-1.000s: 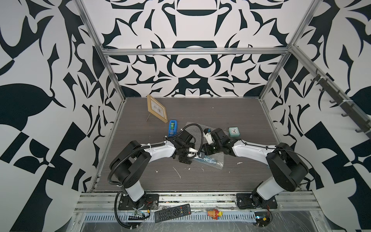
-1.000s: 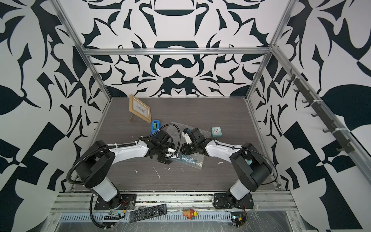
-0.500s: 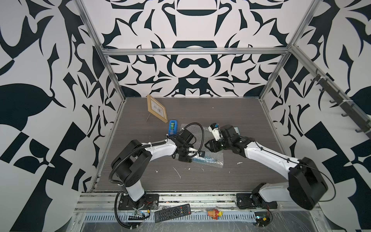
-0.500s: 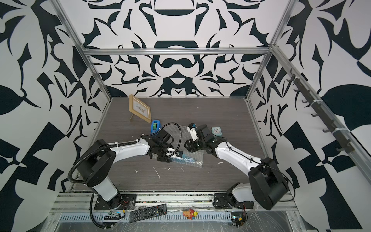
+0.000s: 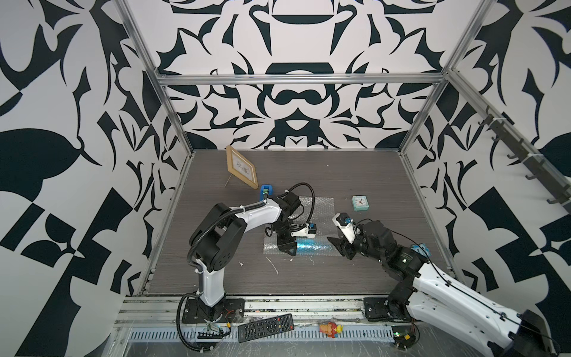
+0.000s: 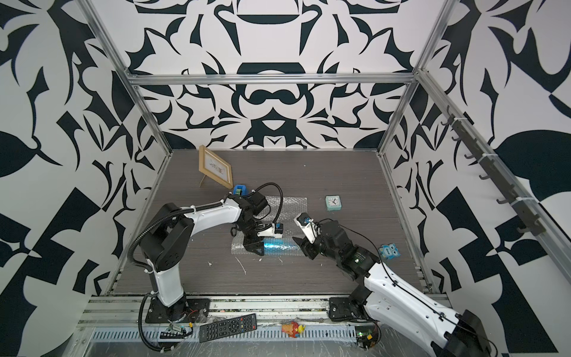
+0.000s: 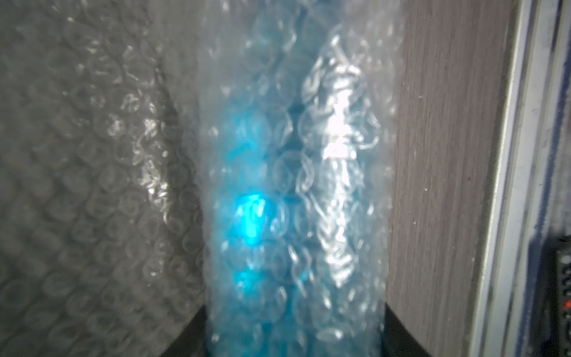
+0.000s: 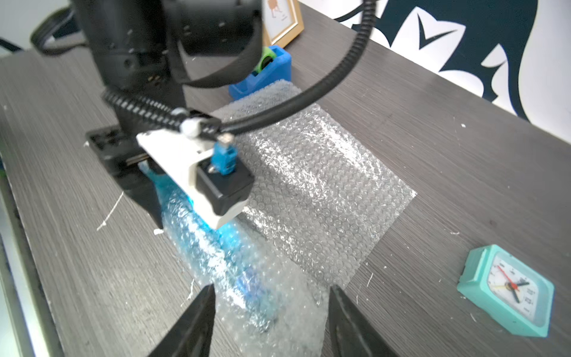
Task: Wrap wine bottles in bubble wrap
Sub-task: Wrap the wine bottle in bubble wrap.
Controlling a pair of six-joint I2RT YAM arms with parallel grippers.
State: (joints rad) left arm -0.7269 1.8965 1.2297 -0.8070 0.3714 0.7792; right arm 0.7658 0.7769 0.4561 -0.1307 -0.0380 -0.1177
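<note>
Right wrist view gives the clearest look at the right gripper (image 8: 272, 289). Its two dark fingers (image 8: 197, 321) stand wide apart, and the loose end of the bubble wrap (image 8: 324, 185) runs between them with neither finger pinching it. That gripper holds nothing.

The wine bottle (image 8: 216, 247) lies on its side on the grey woodgrain worktop (image 8: 448, 139). It is rolled into the near edge of the wrap, and its blue liquid shows through the bubbles. The rest of the sheet lies flat beyond it, its far corner just beside the blue tape dispenser (image 8: 265, 71). A teal clock (image 8: 506, 290) sits on the worktop well apart from the sheet.

Left wrist view looks along the roll. The left gripper (image 7: 293, 324) has one finger on each side of the wrapped bottle, both against the plastic. It clasps the bottle through the wrap with the fingers partly spread.

In both top views the left gripper (image 5: 285, 242) (image 6: 253, 242) reaches down over the end of the roll nearer the left arm. The right gripper (image 5: 339, 247) (image 6: 304, 247) sits at the opposite end, raised well above the worktop. A wooden picture frame (image 5: 242, 168) stands near the back, behind the tape dispenser.
</note>
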